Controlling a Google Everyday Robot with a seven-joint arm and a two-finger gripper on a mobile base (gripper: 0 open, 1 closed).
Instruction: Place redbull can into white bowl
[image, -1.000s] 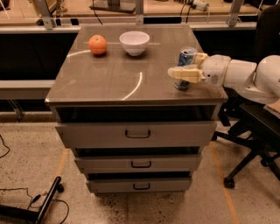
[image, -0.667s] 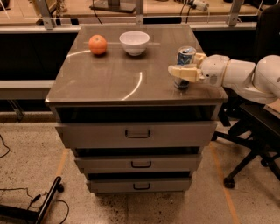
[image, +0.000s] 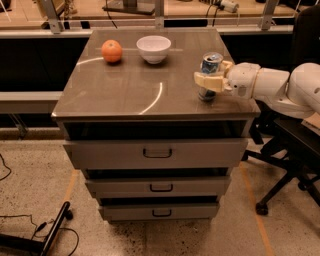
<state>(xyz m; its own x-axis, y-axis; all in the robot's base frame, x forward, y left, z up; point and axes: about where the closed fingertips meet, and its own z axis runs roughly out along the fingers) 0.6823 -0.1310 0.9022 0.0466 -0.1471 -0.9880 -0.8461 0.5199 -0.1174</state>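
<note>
The redbull can stands near the right edge of the grey cabinet top, blue and silver with a silver top. My gripper reaches in from the right on the white arm and is shut on the can, with a cream finger across its front. The can's base is at or just above the surface. The white bowl sits empty at the back middle, well to the left of the can.
An orange fruit lies left of the bowl. The cabinet has three closed drawers below. A black office chair stands at the right under my arm. A rail and shelf run behind the cabinet.
The gripper and the can have shifted very slightly left and up; the bowl and the orange have not moved.
</note>
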